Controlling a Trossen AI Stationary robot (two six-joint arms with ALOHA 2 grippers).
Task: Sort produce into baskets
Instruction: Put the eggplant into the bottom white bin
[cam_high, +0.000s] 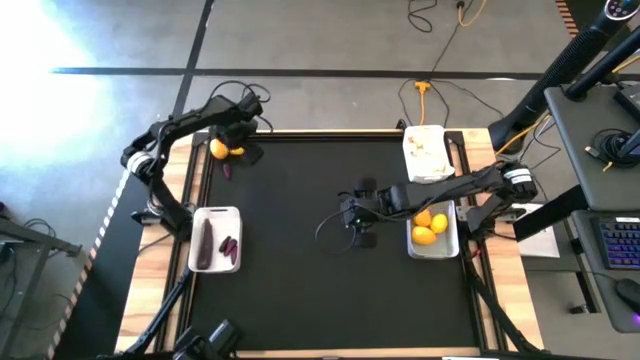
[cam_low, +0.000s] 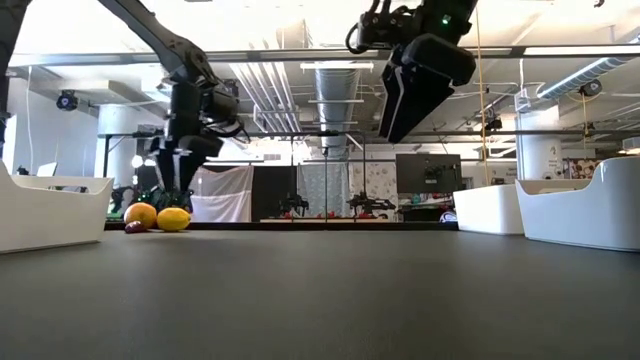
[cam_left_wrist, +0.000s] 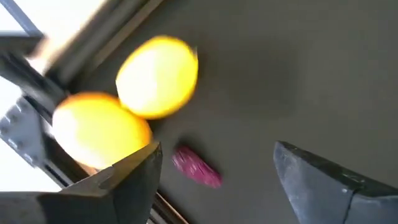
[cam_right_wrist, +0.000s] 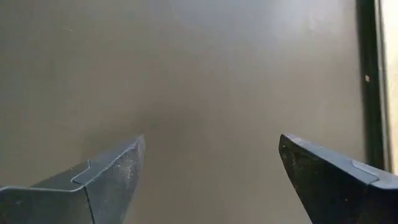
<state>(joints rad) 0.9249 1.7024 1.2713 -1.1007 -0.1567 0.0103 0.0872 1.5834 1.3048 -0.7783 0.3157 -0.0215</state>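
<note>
Left gripper (cam_high: 237, 140) is at the far-left corner of the bench (cam_high: 320, 290), hanging over an orange, a lemon and a small purple piece (cam_high: 227, 170). Its fingers are spread apart with nothing between them. Left wrist view: the orange and the lemon lie side by side, touching, near the bench edge rail, with the purple piece (cam_left_wrist: 196, 167) just beside them and between the 2 finger tips. Low view: the gripper (cam_low: 172, 200) sits right above the orange and the lemon, apparently not touching them.

Right gripper (cam_high: 357, 215) is raised over the bare middle of the bench, released, holding nothing; right wrist view shows only the dark mat between its spread fingers (cam_right_wrist: 106, 177).

3 baskets:
- Near-left basket (cam_high: 214, 213): a long slim purple piece (cam_high: 206, 240) plus 2 small purple pieces (cam_high: 228, 246).
- Right basket (cam_high: 451, 245): 3 lemons (cam_high: 424, 236), partly under the right arm.
- Far-right basket (cam_high: 424, 172): whitish garlic bulbs (cam_high: 425, 145); can't tell the count.
</note>
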